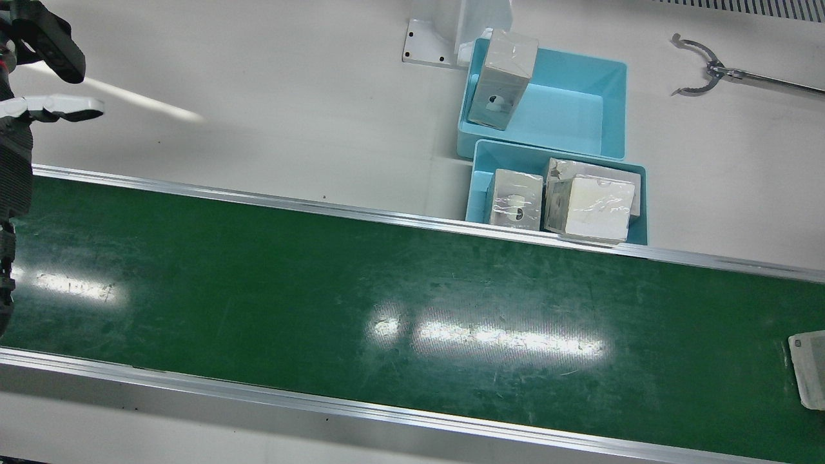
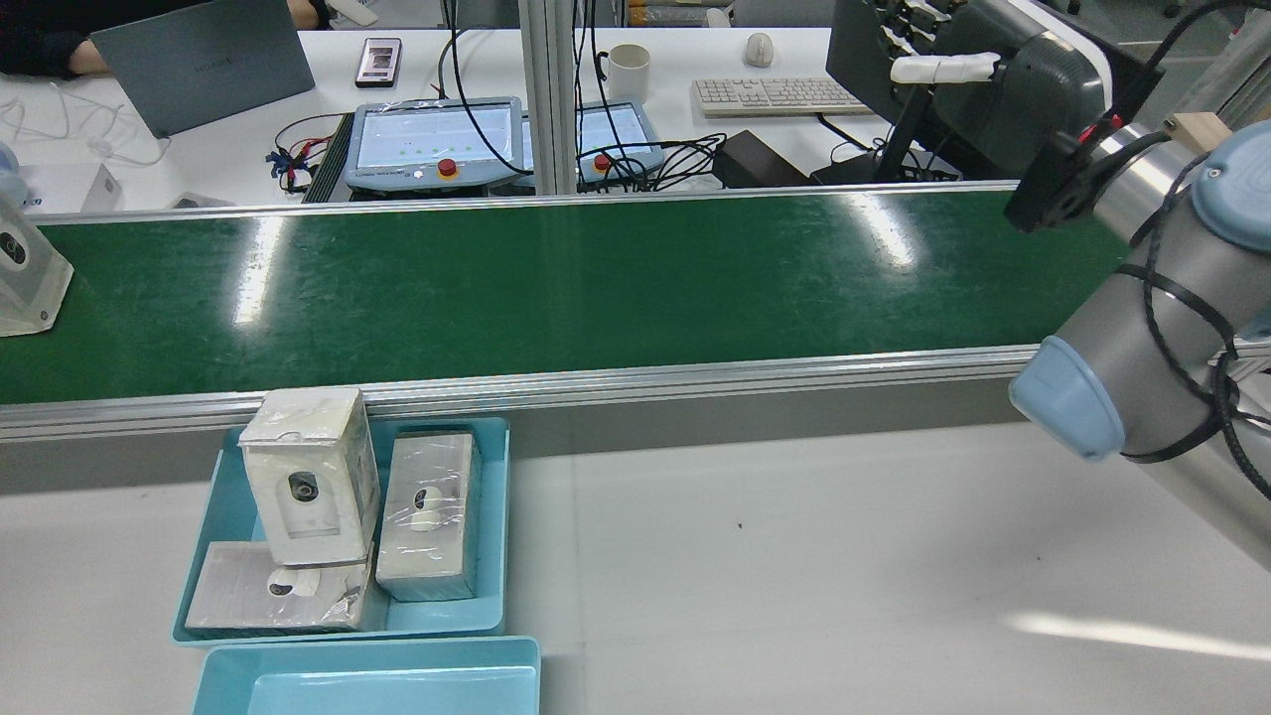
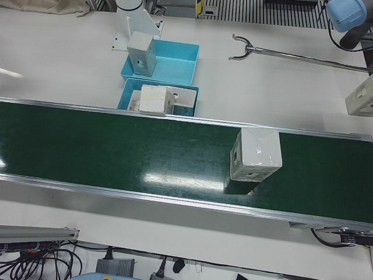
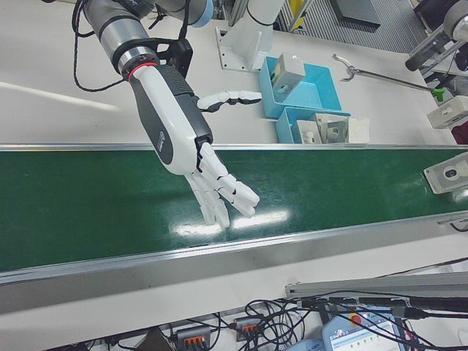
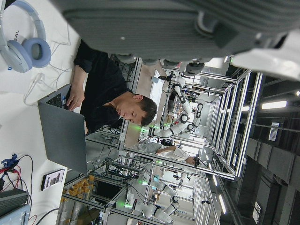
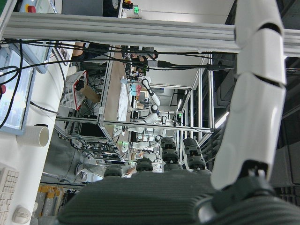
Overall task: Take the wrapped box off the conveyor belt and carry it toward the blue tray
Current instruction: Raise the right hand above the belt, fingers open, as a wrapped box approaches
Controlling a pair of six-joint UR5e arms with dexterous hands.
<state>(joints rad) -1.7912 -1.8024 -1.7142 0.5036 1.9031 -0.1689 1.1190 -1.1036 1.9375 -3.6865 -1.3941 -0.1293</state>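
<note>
Right hand [image 4: 201,164] hangs over the green conveyor belt [image 4: 88,208], fingers [image 4: 227,194] spread wide, holding nothing. Wrapped box [image 3: 255,154] sits upright on the belt, well off toward 3 o'clock. Left hand's fingers: can't tell. Blue tray [image 3: 172,60] waits beyond.
</note>
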